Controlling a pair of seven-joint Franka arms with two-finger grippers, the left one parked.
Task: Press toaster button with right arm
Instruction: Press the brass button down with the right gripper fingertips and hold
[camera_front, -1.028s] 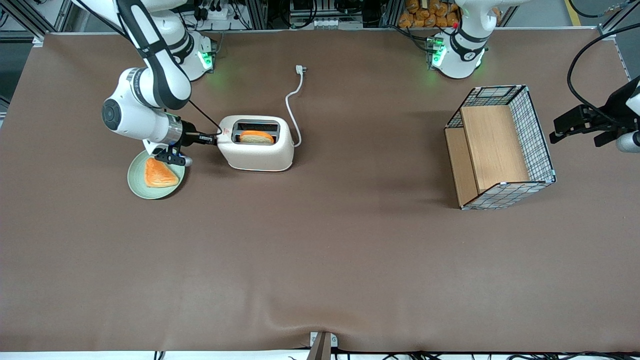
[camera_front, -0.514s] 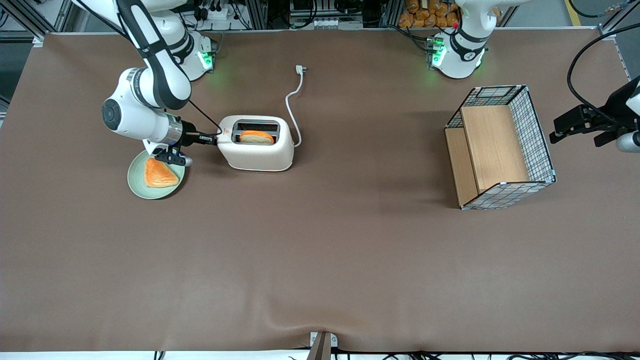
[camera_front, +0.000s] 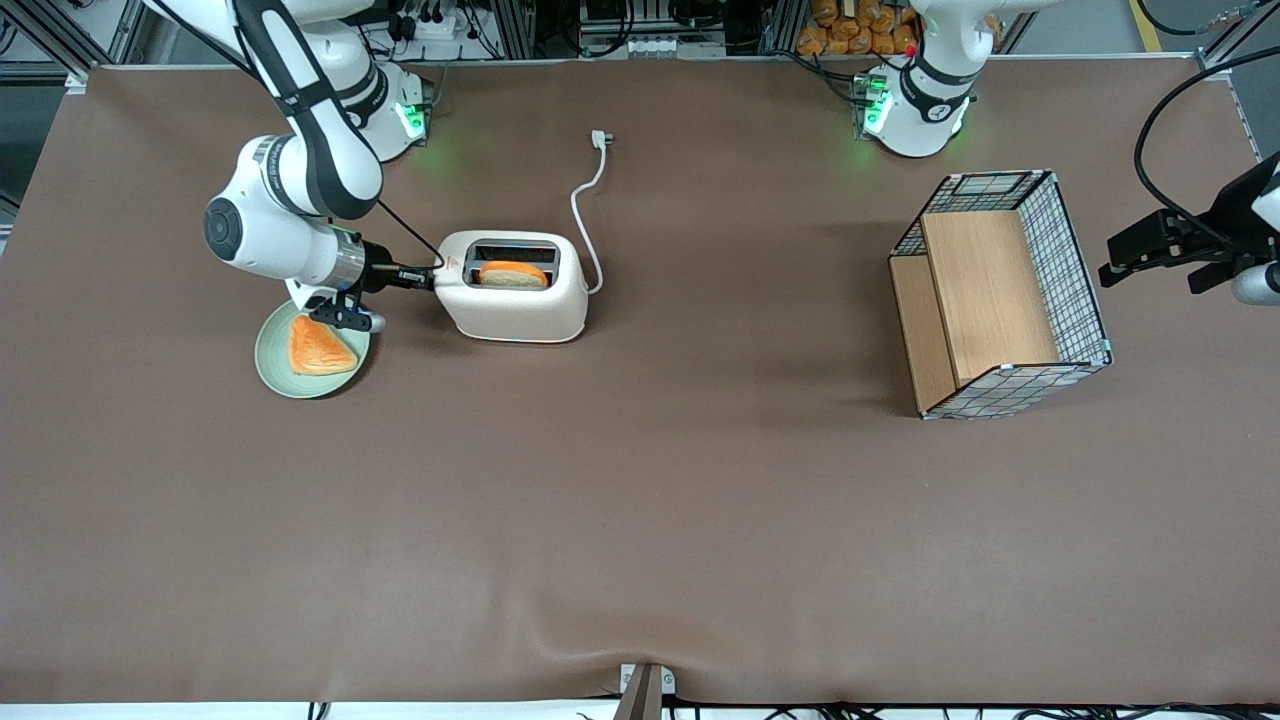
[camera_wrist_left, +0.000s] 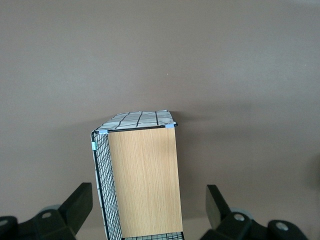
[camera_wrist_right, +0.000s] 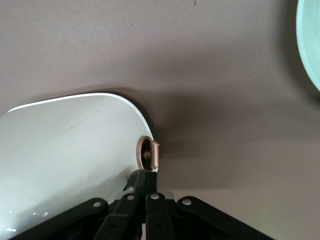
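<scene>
We had the right arm (camera_front: 300, 150) reaching steeply down toward the toaster (camera_front: 515, 288), which stood at the working arm's end of the table with its long axis running sideways across the table. Our gripper (camera_front: 428, 280), fingers pinched together, met the narrow end face. In the wrist view the toaster button (camera_wrist_right: 148, 153) sat directly ahead of the tips, so we judged the push should run along that axis.

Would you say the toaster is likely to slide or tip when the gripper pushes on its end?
The toaster looks wide and low, so tipping seems unlikely. It stands free on the smooth table cover, so it may slide a little. The gripper, shut, is at its narrow end; its loose cord should not hold it.
</scene>
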